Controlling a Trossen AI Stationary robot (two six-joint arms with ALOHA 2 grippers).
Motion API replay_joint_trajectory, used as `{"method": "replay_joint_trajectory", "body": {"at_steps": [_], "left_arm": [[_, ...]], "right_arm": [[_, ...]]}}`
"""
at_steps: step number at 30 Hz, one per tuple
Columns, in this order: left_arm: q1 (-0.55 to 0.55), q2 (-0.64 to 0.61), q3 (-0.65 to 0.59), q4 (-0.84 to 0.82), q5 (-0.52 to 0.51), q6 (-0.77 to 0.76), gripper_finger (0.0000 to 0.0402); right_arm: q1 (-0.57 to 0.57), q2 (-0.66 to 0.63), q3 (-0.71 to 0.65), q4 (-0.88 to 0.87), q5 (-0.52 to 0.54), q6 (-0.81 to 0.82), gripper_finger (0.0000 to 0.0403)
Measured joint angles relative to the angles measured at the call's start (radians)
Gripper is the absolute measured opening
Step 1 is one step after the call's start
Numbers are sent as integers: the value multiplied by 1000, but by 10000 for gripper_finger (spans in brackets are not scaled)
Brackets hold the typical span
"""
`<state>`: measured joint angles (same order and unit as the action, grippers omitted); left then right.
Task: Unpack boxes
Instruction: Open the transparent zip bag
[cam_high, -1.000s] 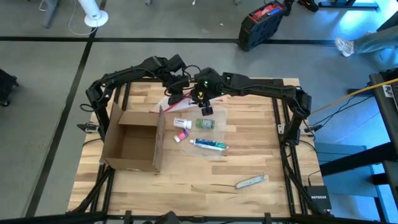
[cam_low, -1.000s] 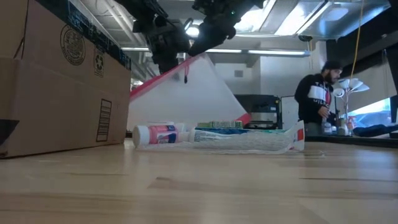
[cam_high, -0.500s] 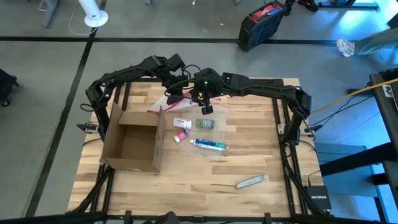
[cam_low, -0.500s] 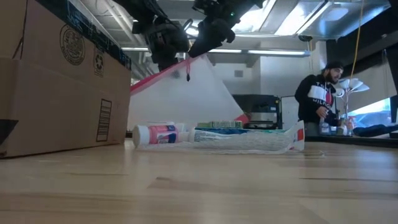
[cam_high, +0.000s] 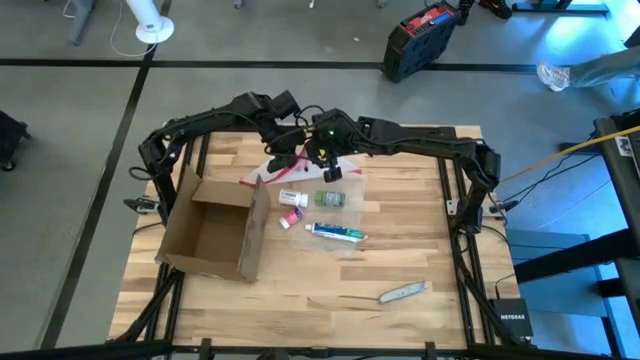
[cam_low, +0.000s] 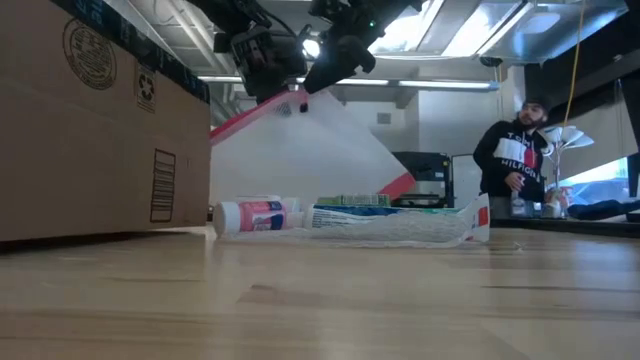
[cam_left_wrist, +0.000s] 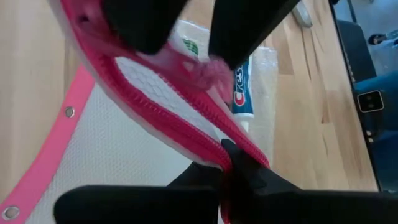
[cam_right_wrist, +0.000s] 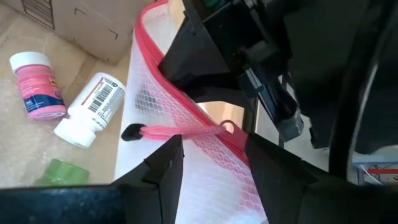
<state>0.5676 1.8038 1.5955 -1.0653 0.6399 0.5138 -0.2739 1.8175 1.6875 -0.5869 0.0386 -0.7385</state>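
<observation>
Cardboard, brown and corrugated, makes up the box (cam_high: 210, 230), which sits open-topped on the left half of the wooden table (cam_high: 400, 260), one flap (cam_high: 252, 228) standing along its right side, and I can see nothing inside it from above. From table height its side wall (cam_low: 100, 130) fills the left of the view, with a round stamp, a recycling mark and a small black printed label on it, and a dark tape strip along the top edge. Just right of the box lie a white bottle (cam_high: 293, 197) with a white label, a small pink item (cam_high: 290, 217), a green item (cam_high: 331, 199) and a tube of toothpaste (cam_high: 336, 232), all resting on a clear plastic sheet (cam_high: 350, 215). Nearer the front right of the table lies a slim pale tool (cam_high: 404, 291), well apart from the rest. Above the far edge of the items both arms meet over a clear mesh pouch (cam_right_wrist: 205, 180) with a pink-red zipper edge, held up off the table. The left gripper (cam_high: 281, 150) is clamped tight on the pouch's pink rim, its fingers (cam_left_wrist: 140, 25) pressed onto it. The right gripper (cam_right_wrist: 214, 155) has its jaws partly apart, straddling the pink zipper pull (cam_right_wrist: 168, 132) and the zip line. A person (cam_low: 512, 160) in a dark top stands in the room beyond the table.
</observation>
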Motion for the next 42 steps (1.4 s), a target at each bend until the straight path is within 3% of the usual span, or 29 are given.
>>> {"method": "replay_joint_trajectory", "body": {"at_steps": [15, 23, 27, 35, 42], "left_arm": [[35, 28, -2, -30, 4, 11, 0], [26, 27, -2, -20, 1, 12, 0], [16, 27, -2, -16, -26, 14, 0], [-10, 27, -2, -15, -51, 19, 0], [-11, 27, 0, -10, -74, 9, 4]], "right_arm": [[33, -1, 1, 10, 39, -30, 172], [22, -2, 1, -104, -11, 81, 169], [10, -3, 1, -131, -22, 134, 137], [4, -3, 1, -125, -100, 170, 13], [-19, -11, 0, -128, -86, 274, 3]]}}
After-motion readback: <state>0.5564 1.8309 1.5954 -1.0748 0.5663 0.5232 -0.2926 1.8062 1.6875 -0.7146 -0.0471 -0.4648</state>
